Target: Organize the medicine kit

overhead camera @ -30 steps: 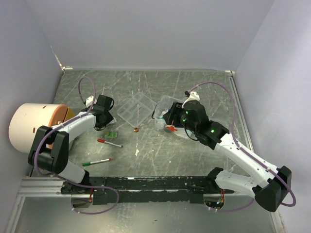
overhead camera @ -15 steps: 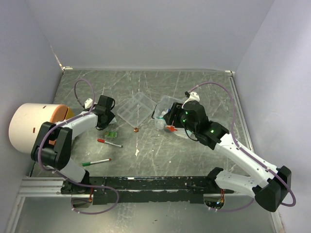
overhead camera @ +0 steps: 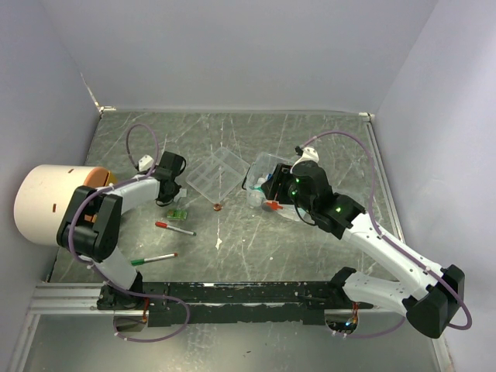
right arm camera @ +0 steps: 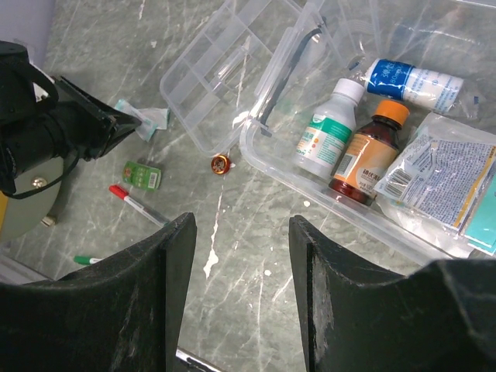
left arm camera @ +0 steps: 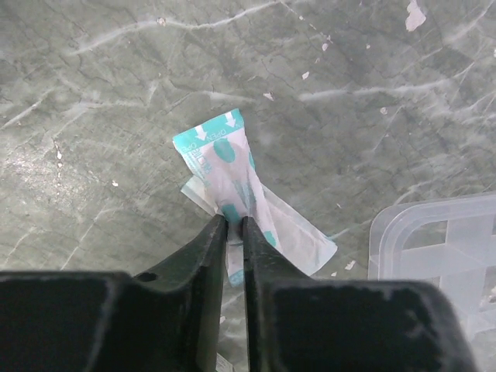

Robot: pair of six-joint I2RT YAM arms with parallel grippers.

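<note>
Pinching a small teal-and-white packet [left arm camera: 221, 167] between the fingers of my left gripper [left arm camera: 235, 225], I have that arm reaching low over the table [overhead camera: 310, 139] with the wrist tipped down. The jaws are nearly together, with the packet's near end caught between them. The packet is at about nine o'clock from the clear divided tray [overhead camera: 213, 174]. A paler strip lies crossed beneath it. I cannot tell whether that is a second packet, nor whether my catch is off the surface.

My right gripper [right arm camera: 242, 229] hangs over the clear box [right arm camera: 349, 211], with its fingers half open and nothing between them. The box sits at three o'clock from the tray, just beside it, with its black handle [right arm camera: 291, 70] on the tray side. Inside it are a white bottle [right arm camera: 329, 132], a brown bottle [right arm camera: 364, 155] with an orange cap and a blue-labelled bottle [right arm camera: 411, 77]. There are also pouches [right arm camera: 442, 182], partly cut off by my own finger.

A red pen [right arm camera: 136, 203] and a green pen [overhead camera: 153, 259] lie toward seven o'clock from the tray. The white cylinder [overhead camera: 50, 203] stands at nine.
</note>
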